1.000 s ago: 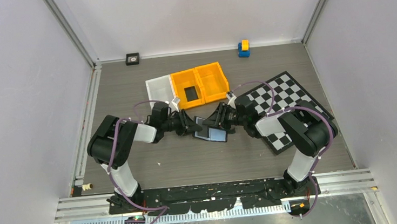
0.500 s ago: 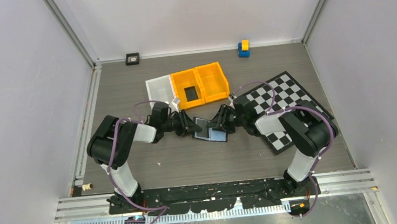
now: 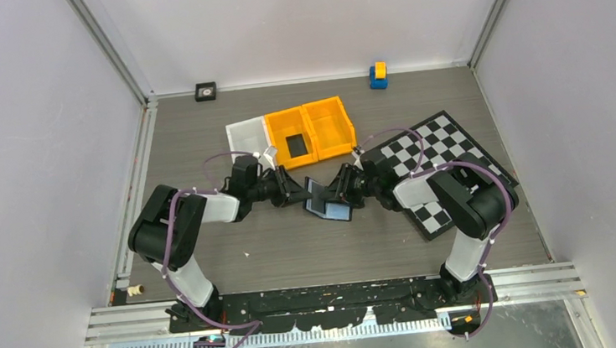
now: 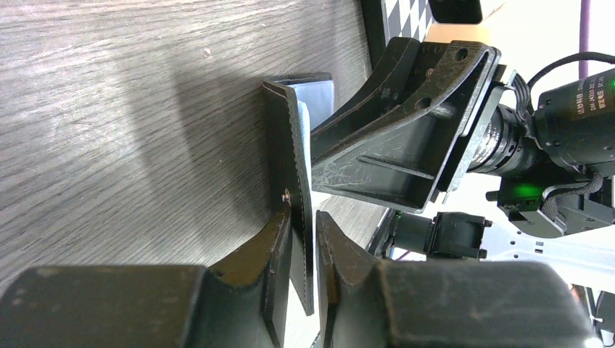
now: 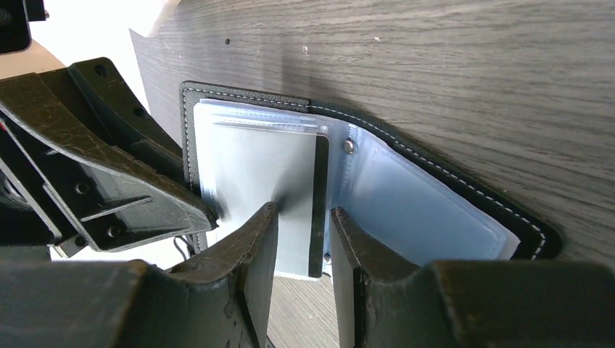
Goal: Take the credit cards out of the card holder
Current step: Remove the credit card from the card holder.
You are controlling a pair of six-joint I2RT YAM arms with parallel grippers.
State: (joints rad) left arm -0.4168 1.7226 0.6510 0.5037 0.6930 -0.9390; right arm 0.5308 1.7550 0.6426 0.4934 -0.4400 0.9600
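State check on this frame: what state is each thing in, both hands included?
card holder: open, one flap raised.
sleeved card: inside the holder's sleeve.
loose card: lying in orange bin.
left hand: shut on the raised flap.
right hand: straddling the sleeved card's edge, grip unclear.
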